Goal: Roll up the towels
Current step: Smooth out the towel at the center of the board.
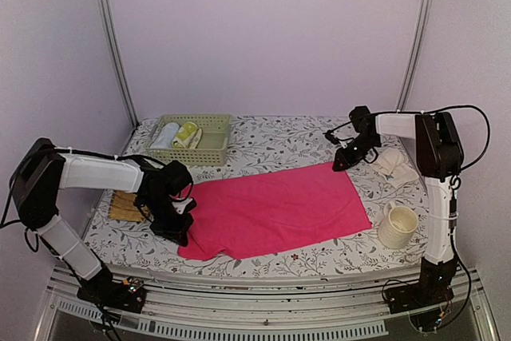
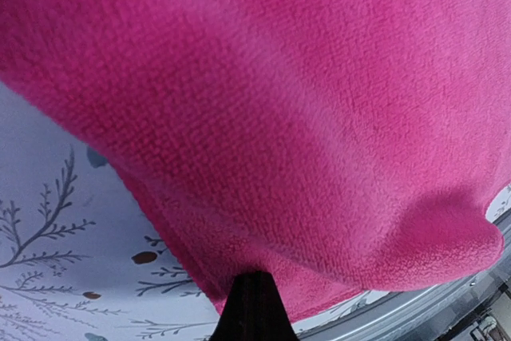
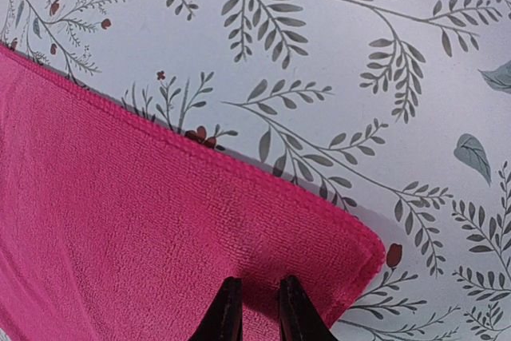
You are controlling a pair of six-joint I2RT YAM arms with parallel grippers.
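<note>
Towel axis: pink towel [image 1: 275,209] lies flat and open in the middle of the table [image 1: 279,143]. Its long side runs left to right, slanting from the near left to the far right.
Left gripper [image 1: 180,229]: sits at the towel's near-left short end. It is the arm placed to start a roll along the length.
Left grip: the wrist view is filled by a raised bulge of pink cloth over one dark fingertip [image 2: 249,309]. The gripper is shut; whether cloth is pinched cannot be told.
Left arm pose: reaches low across the table, wrist bent down to the cloth edge.
Right gripper [image 1: 342,164]: is at the opposite, far-right corner.
Right grip: fingertips [image 3: 227,313] are a narrow slit apart, just inside the hemmed corner. Flat cloth shows between them, and nothing looks gripped.
Right arm pose: stretched inward from its base, wrist tipped down.
Cream towel [image 1: 397,168]: lies crumpled at the right, just beside the right arm and apart from the pink one. It is not rolled.
</note>
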